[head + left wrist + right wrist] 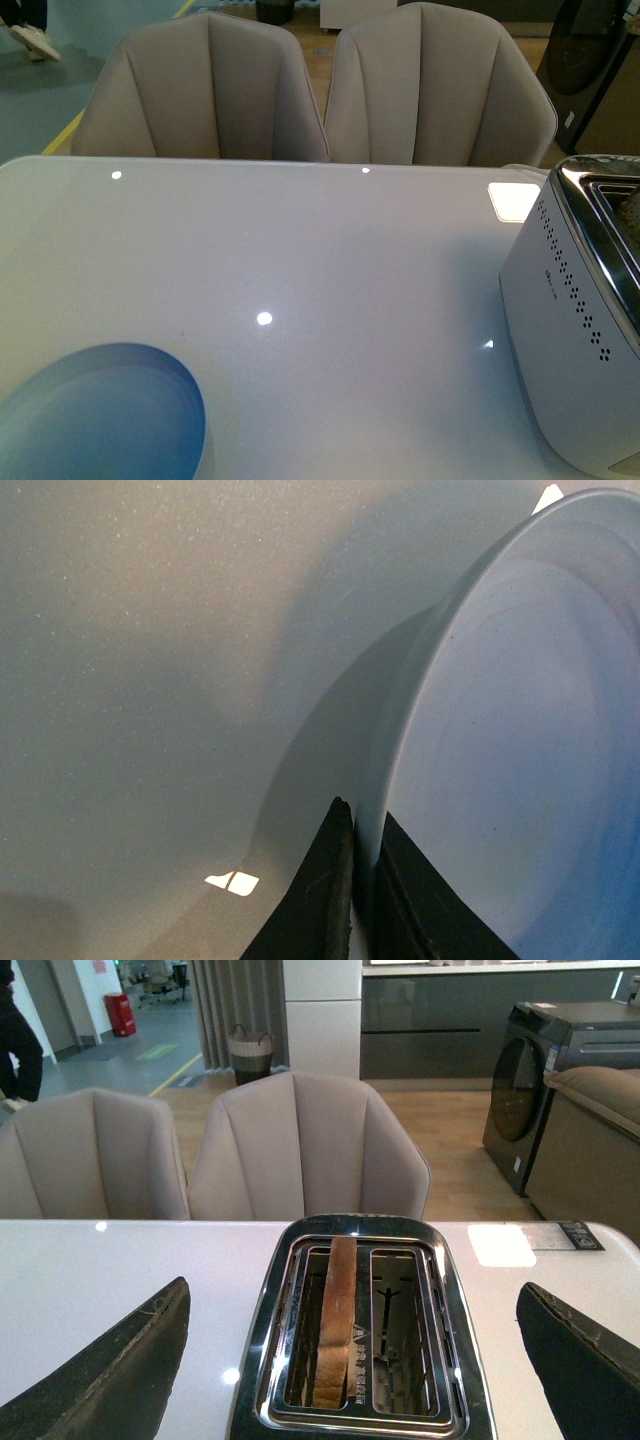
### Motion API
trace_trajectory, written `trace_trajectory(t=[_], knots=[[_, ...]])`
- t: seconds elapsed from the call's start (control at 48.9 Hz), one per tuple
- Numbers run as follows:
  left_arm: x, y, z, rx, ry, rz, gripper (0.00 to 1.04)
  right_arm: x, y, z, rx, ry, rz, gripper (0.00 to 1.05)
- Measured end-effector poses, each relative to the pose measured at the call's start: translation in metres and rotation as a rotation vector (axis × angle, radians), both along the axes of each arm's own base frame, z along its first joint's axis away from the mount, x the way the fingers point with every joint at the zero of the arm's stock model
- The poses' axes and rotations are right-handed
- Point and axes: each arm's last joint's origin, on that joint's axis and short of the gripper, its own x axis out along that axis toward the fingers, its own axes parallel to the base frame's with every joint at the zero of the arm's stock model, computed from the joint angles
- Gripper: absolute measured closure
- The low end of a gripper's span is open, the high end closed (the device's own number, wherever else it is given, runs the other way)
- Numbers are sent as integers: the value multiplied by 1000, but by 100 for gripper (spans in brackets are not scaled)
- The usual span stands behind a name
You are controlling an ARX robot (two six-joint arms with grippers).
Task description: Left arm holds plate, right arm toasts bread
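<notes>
The pale blue plate (95,415) shows at the front view's lower left, tilted up off the table. In the left wrist view my left gripper (362,830) is shut on the plate (520,740), its two black jaws pinching the rim on edge. The bread (337,1320) stands on edge in one slot of the chrome toaster (360,1235); the slot beside it is empty. My right gripper (355,1305) hangs open above the toaster, one black finger (120,1370) on each side of it, nothing between them. Neither arm appears in the front view.
The white toaster (570,320) stands at the table's right side. Two beige chairs (320,85) sit behind the glossy white table (300,260). A lamp's white reflection shows near the far right edge. A washing machine (560,1070) is in the room behind.
</notes>
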Motion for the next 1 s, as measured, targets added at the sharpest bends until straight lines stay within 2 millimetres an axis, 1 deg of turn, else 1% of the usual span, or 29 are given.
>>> trace_trajectory(t=[0.164,0.266,0.307,0.45,0.491,0.552,0.573,0.634,0.716,0.737,0.757,0.778,0.819,0.839,0.9,1.003], knots=[[-3,-2,-9,-22,6,13,102,0,0,0,0,0,0,9],[-3,-2,-11,-38,2,17,102,0,0,0,0,0,0,9],[-4,-3,-12,-42,2,21,95,0,0,0,0,0,0,9],[-4,-4,-13,-62,-14,11,67,0,0,0,0,0,0,9],[-3,-5,-13,-67,-18,8,63,0,0,0,0,0,0,9],[-3,-5,-13,-73,-23,4,54,0,0,0,0,0,0,9],[-3,-5,-13,-74,-24,4,53,0,0,0,0,0,0,9],[-3,-5,-11,-78,-31,0,44,0,0,0,0,0,0,9],[-2,-4,-7,-77,-35,1,32,0,0,0,0,0,0,9],[-1,-4,-4,-72,-34,5,26,0,0,0,0,0,0,9],[-1,-3,-3,-70,-33,7,24,0,0,0,0,0,0,9],[-1,-2,0,-66,-28,13,18,0,0,0,0,0,0,9],[-1,-1,5,-62,-23,23,12,0,0,0,0,0,0,9],[-1,0,9,-60,-22,30,6,0,0,0,0,0,0,9],[3,5,21,-46,-37,39,8,0,0,0,0,0,0,9],[14,12,47,-3,-74,55,7,0,0,0,0,0,0,9]])
